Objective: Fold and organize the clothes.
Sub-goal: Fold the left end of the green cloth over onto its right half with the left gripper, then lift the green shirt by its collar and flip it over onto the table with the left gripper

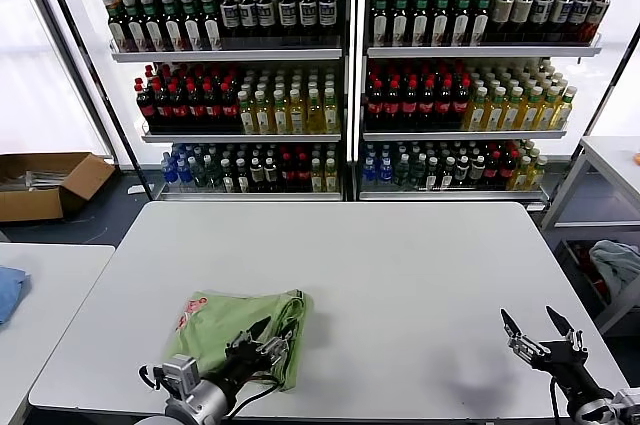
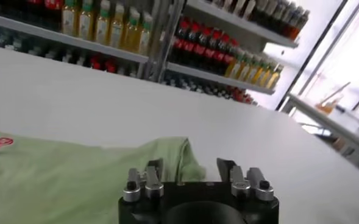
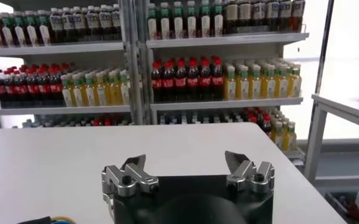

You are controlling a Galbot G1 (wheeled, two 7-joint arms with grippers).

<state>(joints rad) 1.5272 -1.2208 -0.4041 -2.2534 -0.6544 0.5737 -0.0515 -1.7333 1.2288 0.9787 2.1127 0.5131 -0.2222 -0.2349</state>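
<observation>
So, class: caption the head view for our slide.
Folded green shirt on white table; left gripper open over it, right gripper open, apart.

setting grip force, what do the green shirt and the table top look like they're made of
Green shirt: thin, soft matte fabric by its look; it lies folded with limp, rumpled edges. Table top: a smooth, hard white surface with a faint sheen, probably laminate, though that stays open.

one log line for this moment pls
shirt: folded, near table front-left | left pincer: open, over shirt | right pincer: open, front-right, holding nothing
</observation>
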